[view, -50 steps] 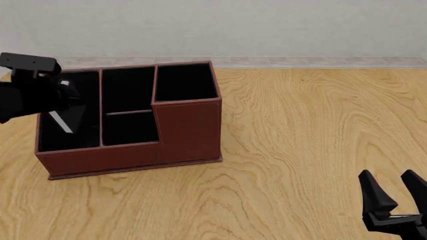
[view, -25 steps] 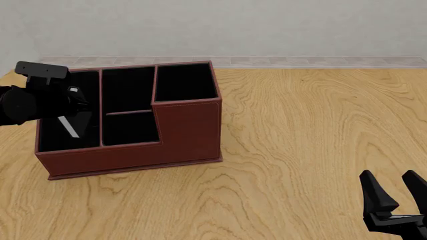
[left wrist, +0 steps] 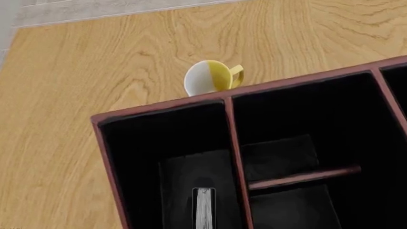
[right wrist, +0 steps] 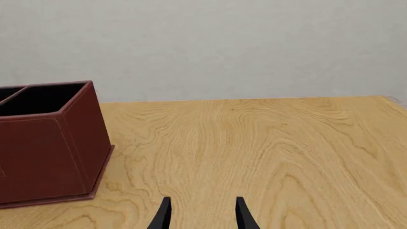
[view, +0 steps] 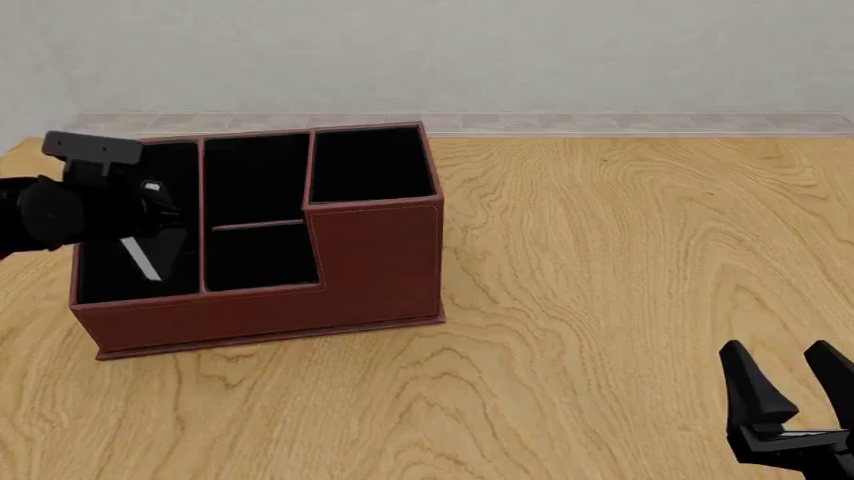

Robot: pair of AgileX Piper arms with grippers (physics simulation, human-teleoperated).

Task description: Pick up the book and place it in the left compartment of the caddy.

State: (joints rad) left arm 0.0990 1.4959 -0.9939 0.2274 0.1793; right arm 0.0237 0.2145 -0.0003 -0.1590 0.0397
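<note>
Left hand (view: 144,215) hangs over the caddy's (view: 380,260) left compartment (view: 100,275), pinching the book. Beneath it the book (left wrist: 204,208), black-covered with a white page edge, is held on edge, being lowered into that black-lined section. Reddish-brown leather-look walls step up to a taller square section. Behind the caddy sits a white and yellow cup (left wrist: 209,78). Right hand (view: 790,385) rests spread, well apart, over the wood-grain bench (view: 601,260), before a pale wall.

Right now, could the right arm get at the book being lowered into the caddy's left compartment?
Probably not easily. The right gripper sits at the near right of the table, while the book is being lowered into the caddy's left compartment, held in the left gripper.
</note>
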